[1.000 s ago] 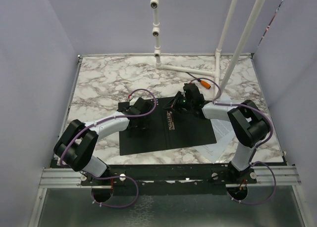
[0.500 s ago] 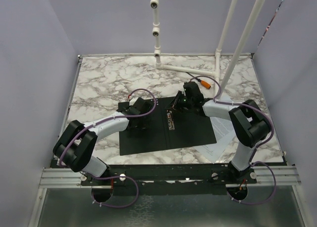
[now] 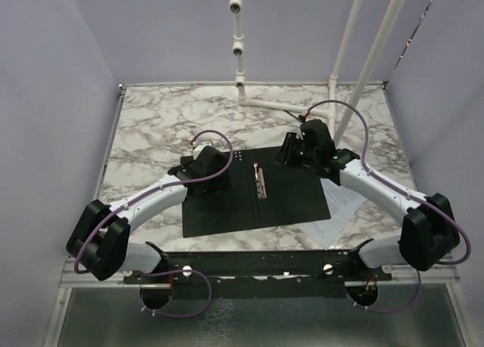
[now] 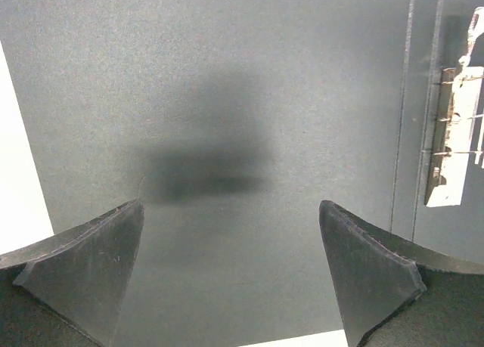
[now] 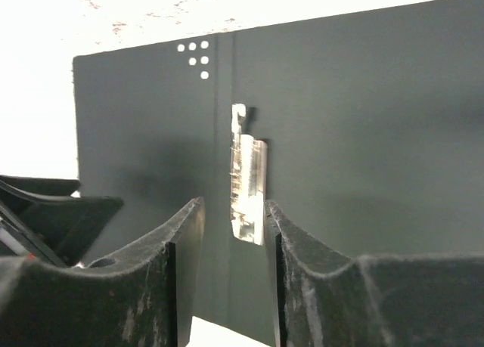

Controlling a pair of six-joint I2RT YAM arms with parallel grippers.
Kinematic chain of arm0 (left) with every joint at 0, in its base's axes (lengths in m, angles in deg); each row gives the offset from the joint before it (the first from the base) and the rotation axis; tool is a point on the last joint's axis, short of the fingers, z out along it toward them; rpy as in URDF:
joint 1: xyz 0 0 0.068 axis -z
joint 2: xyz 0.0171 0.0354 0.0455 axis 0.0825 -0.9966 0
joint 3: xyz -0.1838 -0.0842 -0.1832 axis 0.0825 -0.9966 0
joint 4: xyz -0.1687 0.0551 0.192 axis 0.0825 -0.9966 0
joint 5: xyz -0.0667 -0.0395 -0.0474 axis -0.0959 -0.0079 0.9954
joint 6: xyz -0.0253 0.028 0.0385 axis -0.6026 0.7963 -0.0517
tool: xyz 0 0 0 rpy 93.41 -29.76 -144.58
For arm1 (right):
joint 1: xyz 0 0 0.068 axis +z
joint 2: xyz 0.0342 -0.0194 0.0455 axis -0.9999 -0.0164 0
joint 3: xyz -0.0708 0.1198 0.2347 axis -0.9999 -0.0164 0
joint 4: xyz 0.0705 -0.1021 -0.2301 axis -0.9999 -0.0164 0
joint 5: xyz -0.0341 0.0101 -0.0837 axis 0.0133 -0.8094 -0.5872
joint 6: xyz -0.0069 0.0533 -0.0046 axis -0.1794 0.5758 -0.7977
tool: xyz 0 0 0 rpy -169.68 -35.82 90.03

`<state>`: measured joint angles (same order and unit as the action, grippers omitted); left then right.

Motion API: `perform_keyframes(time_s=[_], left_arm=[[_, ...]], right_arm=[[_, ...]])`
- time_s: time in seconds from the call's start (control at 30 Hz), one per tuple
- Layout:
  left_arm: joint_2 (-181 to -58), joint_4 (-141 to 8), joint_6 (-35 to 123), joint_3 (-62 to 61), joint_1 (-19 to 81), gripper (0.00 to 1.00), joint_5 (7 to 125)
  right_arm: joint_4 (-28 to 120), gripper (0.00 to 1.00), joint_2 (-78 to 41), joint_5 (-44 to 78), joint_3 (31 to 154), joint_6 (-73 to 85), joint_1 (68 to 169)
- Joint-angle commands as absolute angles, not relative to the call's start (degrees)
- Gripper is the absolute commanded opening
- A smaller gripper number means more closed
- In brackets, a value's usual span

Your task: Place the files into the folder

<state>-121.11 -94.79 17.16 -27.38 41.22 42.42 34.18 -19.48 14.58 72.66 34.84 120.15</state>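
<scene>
**Folder open, sheets not yet in**

We see the folder (image 3: 295,203) lying open and flat on the bench (image 3: 166,120), black inside up, at the middle of the near edge. Its metal clip (image 3: 260,182) runs along the spine and nothing is threaded on it. The files (image 3: 345,204) are not in the folder. The white sheets poke out from under its right flap, toward the near right corner of the bench. By our reading the opening step is done. Everything with the paper is left: drawing the sheets out, laying them on the black inside and closing the cover.

The left gripper (image 4: 231,205) is spread wide over the left flap, with nothing between its fingers. A shadow on the flap ahead of it suggests that it hangs just above the cover, but we cannot tell whether it touches.

The right gripper (image 5: 232,204) is over the far part of the right flap, its fingers parted by only a narrow gap. It holds nothing; its wrist camera shows the clip through that gap, well beyond the fingertips.
</scene>
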Motion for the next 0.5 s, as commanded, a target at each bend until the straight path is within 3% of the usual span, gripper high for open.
perform_keyframes(time_s=[0.0, 0.2, 0.47], left_arm=[[-118.67, -95.49, 17.81, -25.45, 41.23, 0.99, 41.91], [-115.72, -95.65, 18.05, -24.69, 41.27, 0.99, 44.36], [-112.77, -95.84, 19.58, -24.87, 41.22, 0.99, 45.4]], right_arm=[[23.66, 0.48, -11.51, 3.81, 69.16, 28.43, 119.91], [16.09, 0.71, -4.69, -2.33, 66.9, 28.87, 119.82], [13.74, 0.88, -0.64, -4.81, 61.95, 32.36, 117.78]])
